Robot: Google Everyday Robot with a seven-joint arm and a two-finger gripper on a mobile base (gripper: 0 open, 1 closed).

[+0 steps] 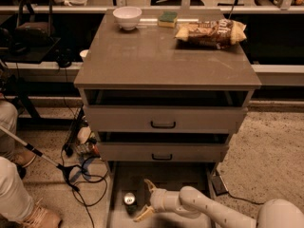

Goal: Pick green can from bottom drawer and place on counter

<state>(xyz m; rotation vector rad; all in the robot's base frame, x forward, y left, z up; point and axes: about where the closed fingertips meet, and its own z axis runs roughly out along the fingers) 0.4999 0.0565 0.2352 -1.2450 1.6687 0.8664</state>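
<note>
The green can (pixel 129 201) stands upright in the bottom drawer (pixel 164 175), near its left side, silver top showing. My gripper (pixel 146 201) is low in the drawer just right of the can, its two pale fingers (pixel 150 185) spread open toward it, one behind and one in front. The can is not held. The counter (pixel 161 56) is the wide grey-brown top of the cabinet above.
A white bowl (pixel 127 17), a green sponge (pixel 168 18) and a snack bag (pixel 211 31) lie at the back of the counter. Two drawers with black handles (pixel 163 124) overhang the bottom drawer. Cables (pixel 78 167) and a person's legs (pixel 14 194) are at left.
</note>
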